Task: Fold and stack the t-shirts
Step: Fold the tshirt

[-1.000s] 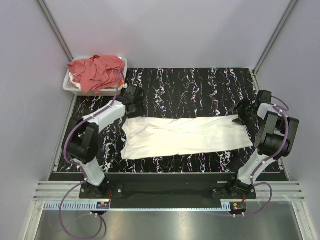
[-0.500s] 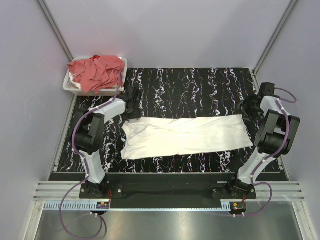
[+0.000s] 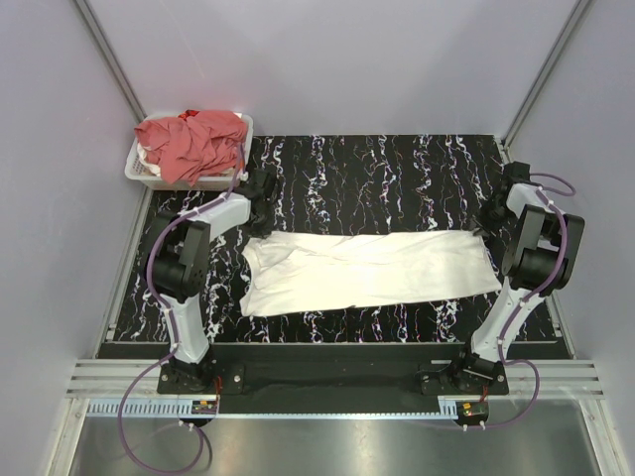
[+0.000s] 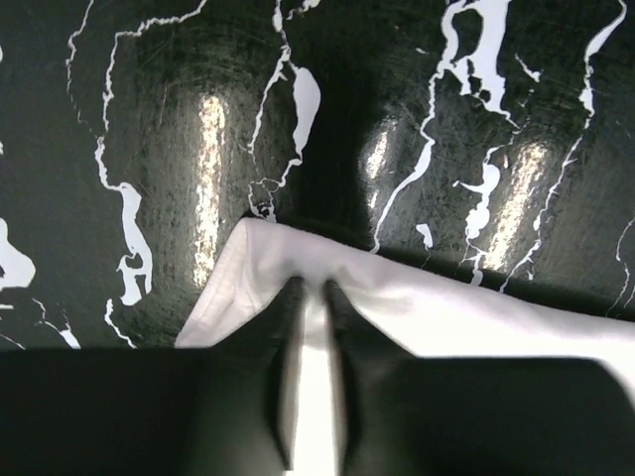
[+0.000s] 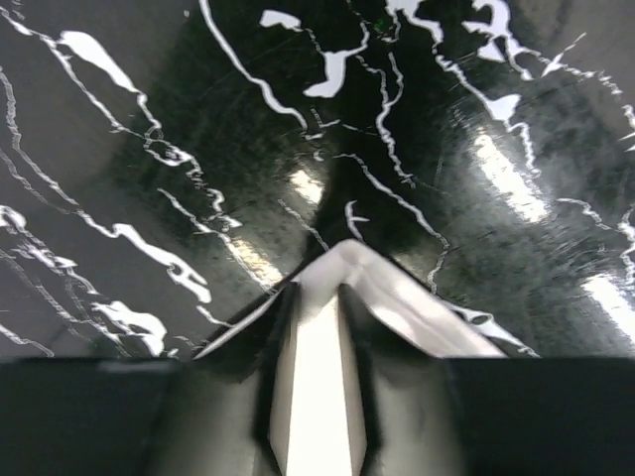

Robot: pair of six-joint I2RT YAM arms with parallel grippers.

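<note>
The white t-shirt [image 3: 367, 268] lies spread flat across the black marbled table, long side left to right. In the left wrist view my left gripper [image 4: 313, 288] is shut on the white t-shirt [image 4: 446, 307] at a folded corner, with cloth filling the narrow gap between the fingers. My right gripper [image 5: 317, 290] pinches another corner of the white t-shirt [image 5: 407, 302] the same way. From above, the left gripper [image 3: 260, 193] sits over the shirt's far left corner and the right gripper [image 3: 499, 206] over its far right corner. Salmon-red t-shirts [image 3: 193, 144] are heaped in the basket.
A white plastic basket [image 3: 134, 171] stands at the table's far left corner. The black marbled table [image 3: 377, 169] stretches bare behind the shirt. Grey walls close in on both sides, and a metal rail runs along the near edge.
Both grippers have closed their jaws onto the far corners of the white t-shirt. Both wrists have shifted slightly apart. The shirt itself lies as before.
</note>
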